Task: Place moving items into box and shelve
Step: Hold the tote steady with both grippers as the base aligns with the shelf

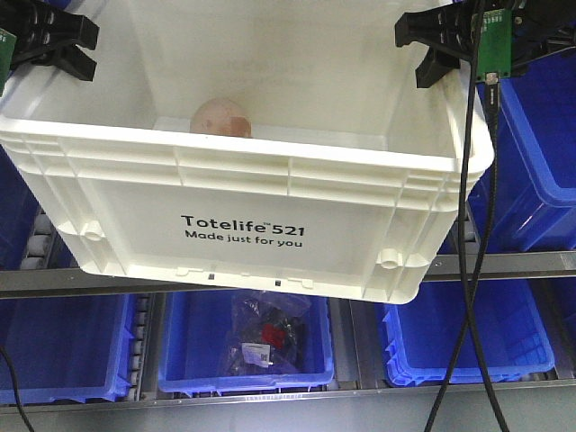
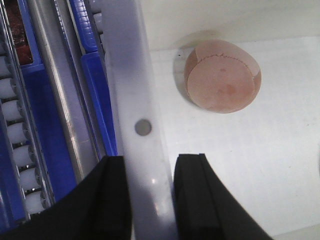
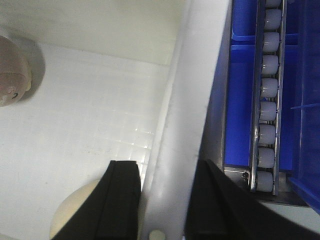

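Left tool (image 2: 152, 200): its fingers clamp the wall of the box (image 2: 145, 90)
Inside the box: pinkish ball (image 2: 221, 75) on the floor
Outside: blue bin (image 2: 97, 95), roller rail (image 2: 15, 135)

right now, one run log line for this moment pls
phase: carrying box | left gripper: clamped on rim | right gripper: clamped on rim | inside: pink ball

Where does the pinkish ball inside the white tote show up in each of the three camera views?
Exterior front view: the pinkish ball peeks above the box's near wall, left of centre.
Left wrist view: upper right, on the box floor.
Right wrist view: cut off at the left edge.
Shared landmark: the white box rim, which each pincer straddles.
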Motion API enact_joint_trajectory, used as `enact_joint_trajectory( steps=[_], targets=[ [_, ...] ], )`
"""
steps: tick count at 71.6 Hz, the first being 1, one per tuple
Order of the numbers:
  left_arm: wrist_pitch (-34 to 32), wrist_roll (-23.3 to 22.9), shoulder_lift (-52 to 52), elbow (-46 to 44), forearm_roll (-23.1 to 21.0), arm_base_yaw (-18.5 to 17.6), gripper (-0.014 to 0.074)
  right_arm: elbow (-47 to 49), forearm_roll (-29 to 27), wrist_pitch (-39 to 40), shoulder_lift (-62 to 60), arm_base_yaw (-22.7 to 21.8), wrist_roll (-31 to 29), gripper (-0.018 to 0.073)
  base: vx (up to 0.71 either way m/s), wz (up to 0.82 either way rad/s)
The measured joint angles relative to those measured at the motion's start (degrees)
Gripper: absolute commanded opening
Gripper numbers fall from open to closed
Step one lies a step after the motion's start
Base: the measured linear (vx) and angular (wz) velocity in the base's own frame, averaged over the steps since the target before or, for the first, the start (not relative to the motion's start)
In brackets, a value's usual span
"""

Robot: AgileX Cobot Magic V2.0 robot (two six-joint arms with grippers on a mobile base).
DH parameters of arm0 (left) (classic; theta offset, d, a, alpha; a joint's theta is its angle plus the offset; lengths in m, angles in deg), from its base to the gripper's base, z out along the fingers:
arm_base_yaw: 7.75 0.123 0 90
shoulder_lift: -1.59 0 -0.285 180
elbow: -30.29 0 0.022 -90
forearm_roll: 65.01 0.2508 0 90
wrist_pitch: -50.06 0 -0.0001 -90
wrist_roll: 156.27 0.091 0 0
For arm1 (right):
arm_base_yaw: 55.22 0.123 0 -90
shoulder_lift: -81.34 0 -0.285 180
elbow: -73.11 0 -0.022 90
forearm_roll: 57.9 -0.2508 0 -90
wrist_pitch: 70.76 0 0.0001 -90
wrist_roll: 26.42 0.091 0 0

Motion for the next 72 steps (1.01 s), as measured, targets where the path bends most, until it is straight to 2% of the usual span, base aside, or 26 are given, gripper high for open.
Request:
enact_joint_trajectory(
  steps=[72],
  targets=[
    [0.0, 0.0, 0.0, 0.0, 0.0, 0.0, -0.0017, 0.0, 0.0, 0.0, 0.0, 0.0, 0.0, -0.0012, 0.0, 0.0]
  ],
)
